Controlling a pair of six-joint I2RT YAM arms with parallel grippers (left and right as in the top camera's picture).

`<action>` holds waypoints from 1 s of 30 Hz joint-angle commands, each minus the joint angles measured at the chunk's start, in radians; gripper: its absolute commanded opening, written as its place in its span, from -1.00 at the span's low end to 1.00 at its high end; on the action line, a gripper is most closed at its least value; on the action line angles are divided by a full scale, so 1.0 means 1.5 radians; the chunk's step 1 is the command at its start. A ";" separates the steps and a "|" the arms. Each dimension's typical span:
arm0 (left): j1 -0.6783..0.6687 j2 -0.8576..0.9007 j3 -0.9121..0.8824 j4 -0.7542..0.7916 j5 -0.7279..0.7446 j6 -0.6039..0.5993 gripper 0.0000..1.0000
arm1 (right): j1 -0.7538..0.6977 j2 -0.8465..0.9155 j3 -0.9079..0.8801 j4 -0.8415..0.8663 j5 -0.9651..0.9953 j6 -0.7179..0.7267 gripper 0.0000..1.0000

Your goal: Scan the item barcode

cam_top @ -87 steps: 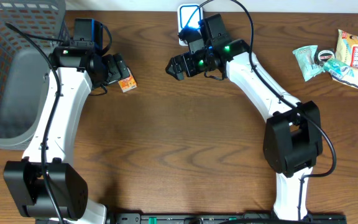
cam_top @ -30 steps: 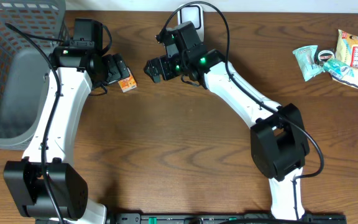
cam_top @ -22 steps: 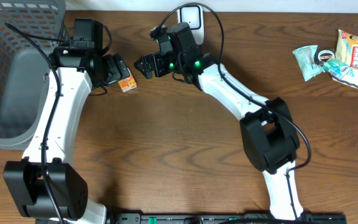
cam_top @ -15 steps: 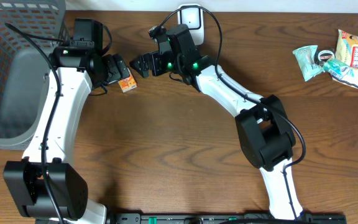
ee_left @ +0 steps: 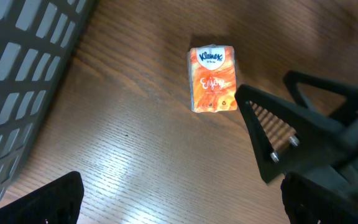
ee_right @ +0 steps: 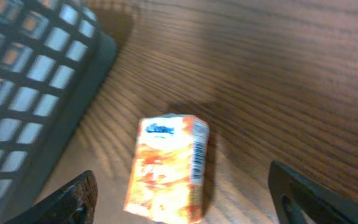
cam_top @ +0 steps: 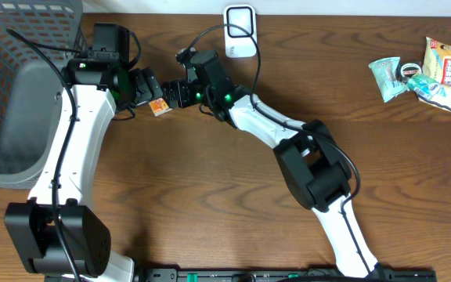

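Tissue pack (ee_left: 212,79), boxy, glossy orange, wood-grain table (ee_left: 135,143), gridded basket (ee_left: 39,74)

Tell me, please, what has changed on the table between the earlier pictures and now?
The right gripper swept left across the table, from beside the white device to the orange tissue pack, and hovers there with jaws open; nothing is gripped yet. The left gripper, open, the pack, the basket and the snack packets stayed where they were.
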 commanded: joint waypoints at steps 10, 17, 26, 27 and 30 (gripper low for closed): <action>0.002 0.003 0.003 -0.002 -0.009 0.004 1.00 | 0.028 0.051 -0.003 0.027 0.036 0.036 0.41; 0.002 0.003 0.003 -0.002 -0.009 0.004 1.00 | 0.032 0.067 -0.003 0.032 0.052 0.042 0.17; 0.002 0.003 0.003 -0.002 -0.009 0.004 1.00 | 0.031 0.067 -0.003 0.002 0.066 0.011 -0.69; 0.002 0.003 0.003 -0.002 -0.009 0.004 1.00 | 0.030 0.067 -0.003 -0.011 0.078 0.008 -0.82; 0.002 0.003 0.003 -0.002 -0.009 0.004 1.00 | 0.019 0.064 -0.003 -0.057 0.102 -0.010 -0.98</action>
